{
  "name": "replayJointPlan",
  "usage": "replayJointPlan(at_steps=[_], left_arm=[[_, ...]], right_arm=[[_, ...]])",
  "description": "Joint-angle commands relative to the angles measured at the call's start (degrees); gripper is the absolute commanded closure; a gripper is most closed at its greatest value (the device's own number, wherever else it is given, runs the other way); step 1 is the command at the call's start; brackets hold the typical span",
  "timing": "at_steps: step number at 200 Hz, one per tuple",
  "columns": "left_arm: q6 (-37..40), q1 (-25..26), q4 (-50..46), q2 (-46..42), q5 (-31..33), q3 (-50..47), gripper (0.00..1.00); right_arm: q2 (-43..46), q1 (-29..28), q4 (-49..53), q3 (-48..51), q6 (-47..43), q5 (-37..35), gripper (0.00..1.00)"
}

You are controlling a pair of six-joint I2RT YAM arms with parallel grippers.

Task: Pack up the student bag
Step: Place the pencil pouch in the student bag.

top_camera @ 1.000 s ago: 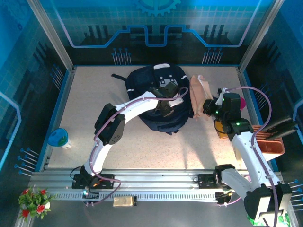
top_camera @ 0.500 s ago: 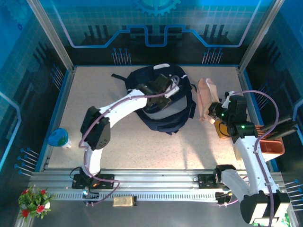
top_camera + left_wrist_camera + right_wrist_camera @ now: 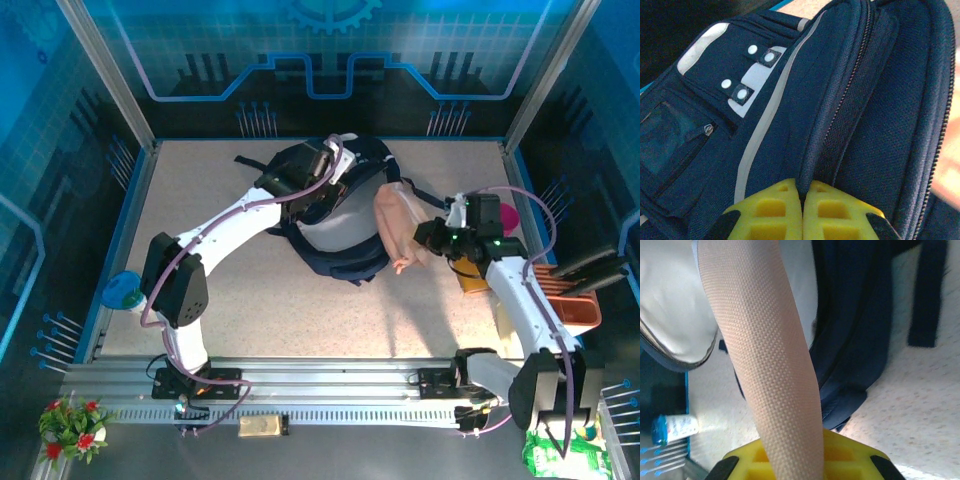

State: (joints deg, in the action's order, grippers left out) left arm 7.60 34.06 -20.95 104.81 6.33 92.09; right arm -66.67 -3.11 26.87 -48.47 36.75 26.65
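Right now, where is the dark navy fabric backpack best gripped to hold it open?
Grip the backpack by the zippered rim of its mouth, coming from the near left as the left claw does; that thin edge suits a pinch.

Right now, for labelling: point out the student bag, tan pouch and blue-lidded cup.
student bag (image 3: 340, 262): top view, near dark edge
tan pouch (image 3: 775, 355): right wrist view, woven middle
blue-lidded cup (image 3: 122, 291): top view, lid

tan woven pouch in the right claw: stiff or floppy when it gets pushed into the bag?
Probably floppy: the tan pouch bends in a curve away from the right claw, which pinches one end. Its coarse weave likely resists slipping. The student bag looks soft too; its rim, pinched by the left claw, may sag if released.
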Motion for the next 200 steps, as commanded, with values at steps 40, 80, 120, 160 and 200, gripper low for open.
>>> replayJointPlan(at_steps=[40,80,120,160,200], left_arm=[[-0.06,0.02,12.74,-6.59,-5.99,-5.03,1.00],[0.40,0.08,12.87,-7.87,-5.99,-6.48,1.00],[0.49,0.08,12.85,-8.46,-7.36,-7.15,1.00],[-0.77,0.04,13.21,-9.32,-7.21,-7.67,1.00],[-2.06,0.11,11.98,-8.62,-6.63,-7.35,1.00]], right_arm=[[-13.66,-5.72,-6.82,-9.60,6.67,4.93,0.91],[-26.17,-9.02,-9.83,-17.96,12.67,2.21,0.91],[-36.83,-11.92,-11.98,-27.52,17.46,-0.71,0.92],[-44.34,-13.65,-23.49,-29.62,23.71,-5.96,0.93],[-43.91,-13.97,-33.79,-25.54,26.62,-7.84,0.76]])
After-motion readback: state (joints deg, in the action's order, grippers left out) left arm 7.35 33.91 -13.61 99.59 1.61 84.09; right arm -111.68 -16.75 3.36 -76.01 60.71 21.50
